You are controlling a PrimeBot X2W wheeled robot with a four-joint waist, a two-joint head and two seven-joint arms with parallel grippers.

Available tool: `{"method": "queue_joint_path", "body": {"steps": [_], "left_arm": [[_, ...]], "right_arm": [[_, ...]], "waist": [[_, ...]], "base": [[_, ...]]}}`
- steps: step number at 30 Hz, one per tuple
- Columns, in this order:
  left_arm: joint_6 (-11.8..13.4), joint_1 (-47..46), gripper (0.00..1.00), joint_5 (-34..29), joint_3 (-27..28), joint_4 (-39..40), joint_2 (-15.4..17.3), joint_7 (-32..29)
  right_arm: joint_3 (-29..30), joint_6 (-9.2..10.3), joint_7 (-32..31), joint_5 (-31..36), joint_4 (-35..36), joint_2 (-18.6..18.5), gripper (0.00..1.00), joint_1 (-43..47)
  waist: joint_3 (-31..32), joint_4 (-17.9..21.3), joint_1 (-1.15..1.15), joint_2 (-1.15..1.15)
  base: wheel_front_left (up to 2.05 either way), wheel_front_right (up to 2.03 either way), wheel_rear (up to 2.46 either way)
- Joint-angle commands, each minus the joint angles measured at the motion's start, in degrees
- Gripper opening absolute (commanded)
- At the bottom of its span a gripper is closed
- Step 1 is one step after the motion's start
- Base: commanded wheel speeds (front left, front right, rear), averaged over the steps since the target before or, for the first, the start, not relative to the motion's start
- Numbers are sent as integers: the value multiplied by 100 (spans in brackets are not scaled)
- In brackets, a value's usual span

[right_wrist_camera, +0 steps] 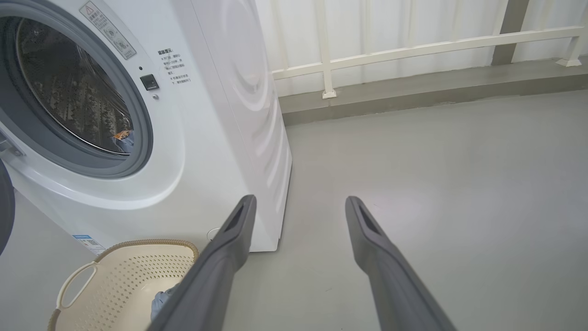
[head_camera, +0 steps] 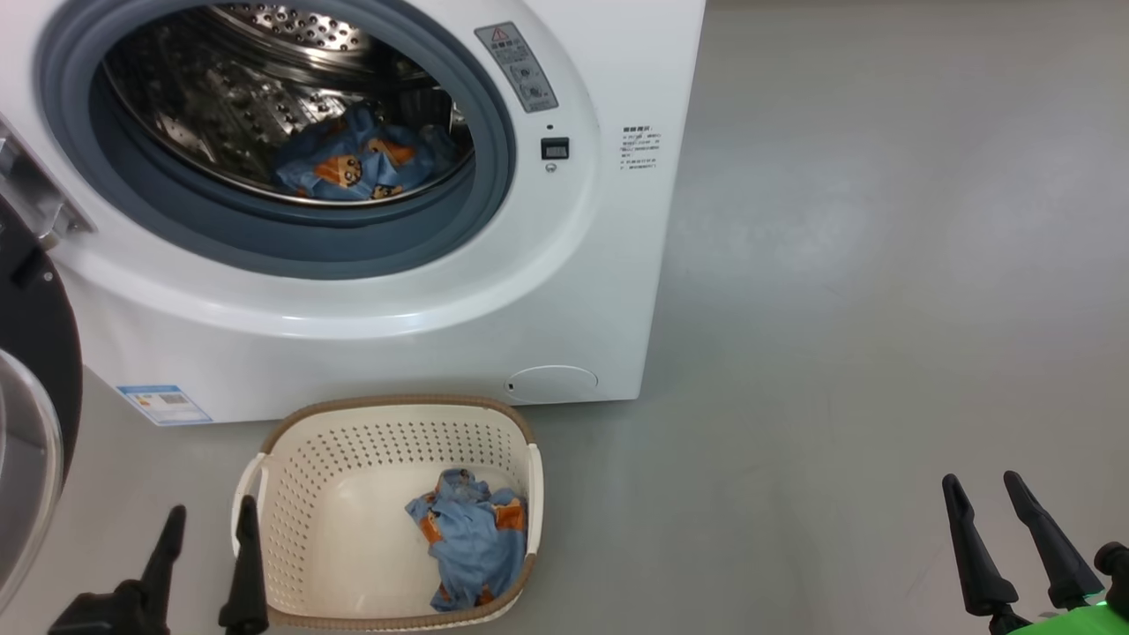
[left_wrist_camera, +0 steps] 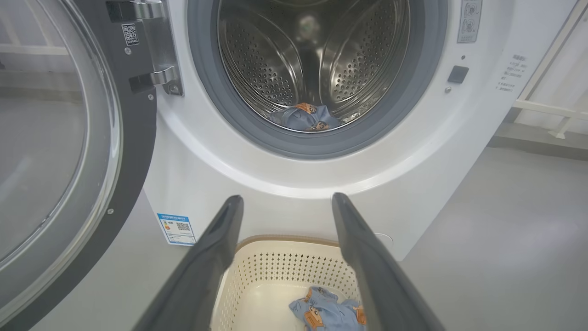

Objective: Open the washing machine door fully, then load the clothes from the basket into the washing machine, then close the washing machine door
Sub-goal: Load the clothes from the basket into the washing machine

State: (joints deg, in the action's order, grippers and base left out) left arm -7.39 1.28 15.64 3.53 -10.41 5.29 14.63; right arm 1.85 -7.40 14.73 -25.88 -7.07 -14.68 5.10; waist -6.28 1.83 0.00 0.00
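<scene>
White enamel and grey rubber are framing the job as the washing machine (head_camera: 423, 335) is standing with its door (head_camera: 40, 353) swung wide to the robot's left, the glass bowl turned outward. Loading is judged to be the step in hand. One blue printed garment (head_camera: 362, 163) is lying at the bottom of the drum (head_camera: 220, 97), while a second crumpled bundle (head_camera: 472, 538) is sitting against the right-hand wall of the basket (head_camera: 397, 406), which is resting on the floor (head_camera: 838, 265) just in front of the machine.

The left gripper (head_camera: 213, 505) is hanging by the basket's left handle with its fingers spread as wide as they go and gripping nothing. One finger is crossing the rim in the head view, though whether it is touching cannot be told. The right gripper (head_camera: 980, 479) is idling well apart over bare floor, equally wide open and empty.

The next move is likely calling for the left arm to be reaching across and down into the basket, closing on the cloth, lifting it clear of the rim and carrying it through the grey ring into the drum. Closing the door is waiting on that.
</scene>
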Motion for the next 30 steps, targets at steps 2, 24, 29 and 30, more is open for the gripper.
{"method": "queue_joint_path", "body": {"steps": [2, 24, 29, 30], "left_arm": [[-9, -106, 100, 81, 110, -1, 63, 37], [-10, -1958, 100, 565, -1176, -2553, 430, 37], [-10, -2628, 100, 743, -1653, -3227, 584, 37], [-10, -2628, 100, 743, -1653, -3227, 584, 37]], "right_arm": [[-136, -9, 27, -58, 161, -94, 100, -53], [-373, -9, 27, 46, 249, 367, 100, -1119], [-400, -9, 27, 67, 285, 463, 100, -1396], [-400, -9, 27, 67, 285, 463, 100, -1396]], "waist": [[-85, 28, 0, 0], [-1631, 451, 0, 0], [-2148, 545, 0, 0], [-2148, 545, 0, 0]], "base": [[0, 0, 0], [0, 0, 0], [0, 0, 0], [0, 0, 0]]}}
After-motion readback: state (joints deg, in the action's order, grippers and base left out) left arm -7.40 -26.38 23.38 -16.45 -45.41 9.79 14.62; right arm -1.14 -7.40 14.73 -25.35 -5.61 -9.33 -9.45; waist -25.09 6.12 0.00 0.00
